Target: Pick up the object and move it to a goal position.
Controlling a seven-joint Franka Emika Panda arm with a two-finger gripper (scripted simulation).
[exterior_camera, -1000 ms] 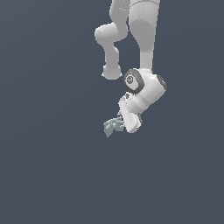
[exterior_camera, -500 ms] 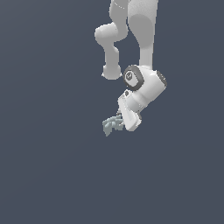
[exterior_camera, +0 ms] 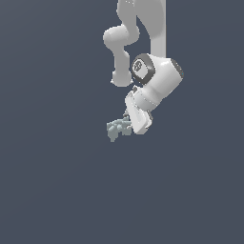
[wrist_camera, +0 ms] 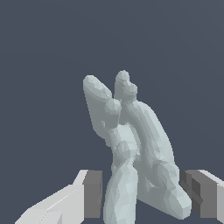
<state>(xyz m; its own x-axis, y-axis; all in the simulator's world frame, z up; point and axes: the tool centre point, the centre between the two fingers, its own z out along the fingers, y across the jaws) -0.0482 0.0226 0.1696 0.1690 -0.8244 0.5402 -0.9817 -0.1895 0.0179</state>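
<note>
Wrist view: the object is seen between the two fingers, pads set on either side of its base, so the gripper is clamped on it. Its prongs are pointed away from the camera, past the fingertips. Exterior view: the gripper is tilted down toward that view's left, with the object held at its tip, clear of any surface. Only flat grey background is seen behind.
</note>
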